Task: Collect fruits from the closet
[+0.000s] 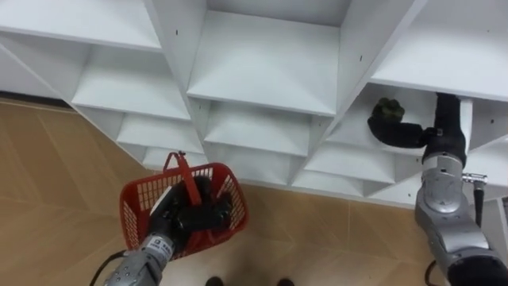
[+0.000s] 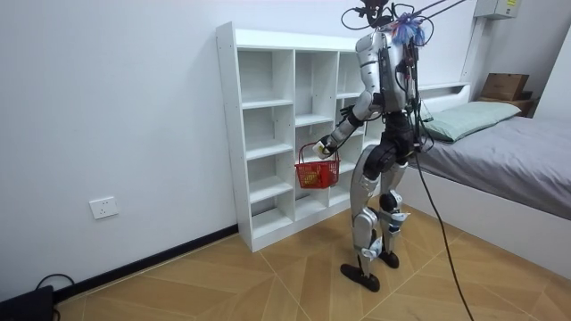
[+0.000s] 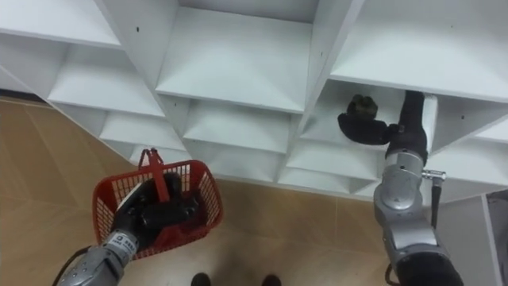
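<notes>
White wall [image 2: 107, 107] and a pale wooden floor [image 1: 48, 183] frame a tall white closet [image 1: 262, 71] of open compartments, with a bed [image 2: 508, 152] off to the room view's right. The robot stands upright, close to the closet and facing it. Its left hand [image 1: 198, 213] is low in front of it, fingers curled round the handle of a red mesh basket [image 1: 139, 199] that hangs above the floor, just clear of the lower shelves. Its right arm reaches into a compartment on the right side of the closet, where the right hand [image 1: 393, 133] sits on the shelf against a dark green, bumpy fruit [image 1: 387, 107]. Whether that hand grips the fruit or only touches it, I cannot tell.
</notes>
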Robot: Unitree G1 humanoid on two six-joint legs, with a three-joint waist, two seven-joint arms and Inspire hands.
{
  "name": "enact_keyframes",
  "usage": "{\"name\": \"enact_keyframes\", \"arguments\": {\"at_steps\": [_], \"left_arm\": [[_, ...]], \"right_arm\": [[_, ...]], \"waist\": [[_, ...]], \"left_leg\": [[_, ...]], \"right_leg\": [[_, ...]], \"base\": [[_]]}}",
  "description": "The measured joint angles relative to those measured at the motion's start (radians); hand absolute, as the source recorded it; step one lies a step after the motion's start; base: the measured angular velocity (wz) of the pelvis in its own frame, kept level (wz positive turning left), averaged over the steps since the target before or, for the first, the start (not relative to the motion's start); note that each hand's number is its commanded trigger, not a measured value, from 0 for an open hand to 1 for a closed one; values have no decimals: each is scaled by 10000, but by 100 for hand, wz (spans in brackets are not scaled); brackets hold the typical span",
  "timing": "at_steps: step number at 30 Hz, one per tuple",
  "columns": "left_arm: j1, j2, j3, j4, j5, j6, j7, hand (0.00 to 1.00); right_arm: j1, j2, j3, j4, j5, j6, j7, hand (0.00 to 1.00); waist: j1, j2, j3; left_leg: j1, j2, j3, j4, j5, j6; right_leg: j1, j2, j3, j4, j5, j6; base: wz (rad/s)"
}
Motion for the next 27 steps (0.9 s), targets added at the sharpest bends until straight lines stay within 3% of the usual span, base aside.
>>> {"name": "enact_keyframes", "arguments": {"at_steps": [6, 15, 27], "left_arm": [[-105, 57, -160, 100, -3, -1, 0, 100], [-526, 252, -392, 403, -76, -4, -11, 100], [-550, 384, -441, 500, -68, -3, -20, 100]], "right_arm": [[-334, 3, 118, 511, -44, 52, 102, 0], [-581, -73, 287, 1430, 11, 71, 430, 0], [-755, -190, 457, 1770, -160, 125, 528, 0]], "waist": [[5, -19, 15], [198, -178, 119], [227, -184, 122]], "left_leg": [[-120, -8, -13, 50, 14, 18], [-216, -14, 16, 201, 33, 47], [-286, -29, 31, 186, 42, 59]], "right_leg": [[-40, -58, -117, 8, 0, 0], [-74, -88, -114, 54, -4, -2], [-190, -123, -139, 138, -18, -3]], "base": [[6], [0], [0]]}}
